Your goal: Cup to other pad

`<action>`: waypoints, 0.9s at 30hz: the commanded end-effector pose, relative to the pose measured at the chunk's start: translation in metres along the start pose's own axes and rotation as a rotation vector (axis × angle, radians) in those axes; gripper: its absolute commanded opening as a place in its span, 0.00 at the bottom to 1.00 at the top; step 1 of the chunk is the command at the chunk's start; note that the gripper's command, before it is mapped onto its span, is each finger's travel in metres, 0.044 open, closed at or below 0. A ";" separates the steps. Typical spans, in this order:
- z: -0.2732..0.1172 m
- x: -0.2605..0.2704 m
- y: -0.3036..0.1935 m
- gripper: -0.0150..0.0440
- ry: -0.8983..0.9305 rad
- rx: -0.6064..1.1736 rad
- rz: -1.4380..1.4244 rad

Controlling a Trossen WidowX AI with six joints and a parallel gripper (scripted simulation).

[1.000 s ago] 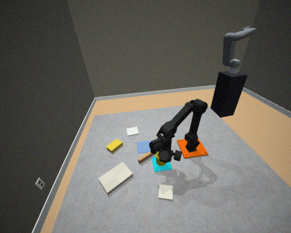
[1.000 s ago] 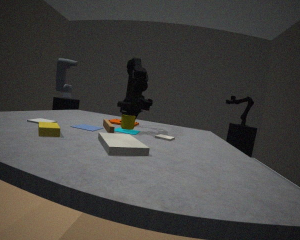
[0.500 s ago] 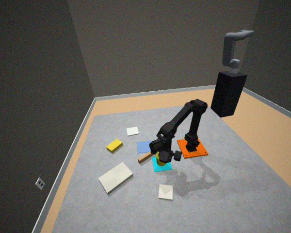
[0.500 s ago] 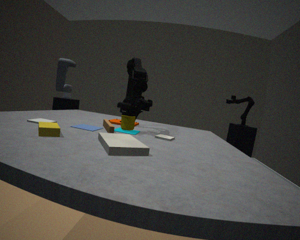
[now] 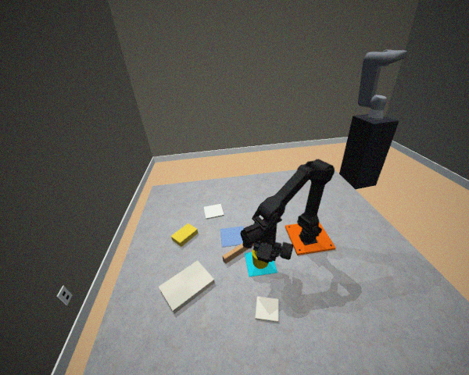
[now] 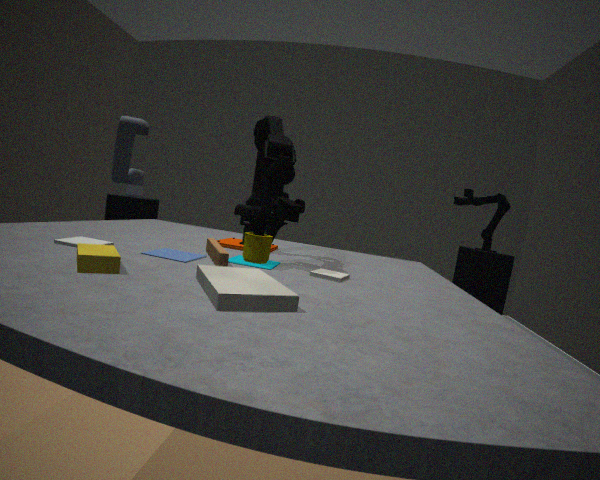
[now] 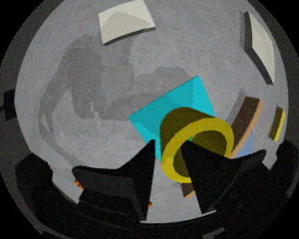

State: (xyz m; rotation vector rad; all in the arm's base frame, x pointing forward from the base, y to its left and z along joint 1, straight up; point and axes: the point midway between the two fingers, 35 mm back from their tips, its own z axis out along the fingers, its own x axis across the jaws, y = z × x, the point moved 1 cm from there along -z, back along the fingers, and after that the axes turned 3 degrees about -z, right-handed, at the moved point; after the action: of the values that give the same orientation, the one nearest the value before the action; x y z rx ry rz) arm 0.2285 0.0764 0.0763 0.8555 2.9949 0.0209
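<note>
The yellow cup (image 5: pixel 260 263) (image 6: pixel 257 249) (image 7: pixel 176 121) stands upright on the cyan pad (image 5: pixel 270 269) (image 6: pixel 271 265) (image 7: pixel 149 117). Only its yellow wall (image 7: pixel 190 138) shows inside it; the rest of its inside is hidden. My gripper (image 6: pixel 260 236) (image 7: pixel 167 142) is partly open at the cup's rim, one finger over the cup's mouth and the other outside, with a gap between the fingers and the near wall. The blue pad (image 5: pixel 229 237) (image 6: pixel 173 254) (image 7: pixel 244 147) lies bare beyond a wooden bar.
The wooden bar (image 5: pixel 234 253) (image 6: pixel 217 251) (image 7: pixel 247 124) lies close beside the cyan pad. A large cream block (image 5: pixel 186 285) (image 6: pixel 248 289), a yellow block (image 5: pixel 184 233) (image 6: pixel 98 258), a small cream tile (image 5: pixel 266 308) and a white tile (image 5: pixel 213 211) lie farther off. The arm's orange baseplate (image 5: pixel 324 244) is behind.
</note>
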 end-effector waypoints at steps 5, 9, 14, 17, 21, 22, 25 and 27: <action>-0.005 0.000 0.001 0.50 0.000 0.000 0.001; -0.010 -0.001 0.001 0.50 0.001 0.000 0.001; -0.016 -0.001 0.001 0.50 0.002 0.001 0.002; -0.020 -0.001 0.001 0.50 0.002 0.001 0.002; -0.025 -0.001 0.001 0.50 0.003 0.002 0.003; -0.026 -0.001 0.001 0.50 0.003 0.002 0.003; -0.030 -0.001 0.001 0.50 0.004 0.002 0.004; -0.032 -0.001 0.001 0.50 0.004 0.003 0.004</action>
State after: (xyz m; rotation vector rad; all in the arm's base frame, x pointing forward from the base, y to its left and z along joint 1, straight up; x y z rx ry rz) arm 0.2273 0.0758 0.1021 0.8591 3.0041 0.0104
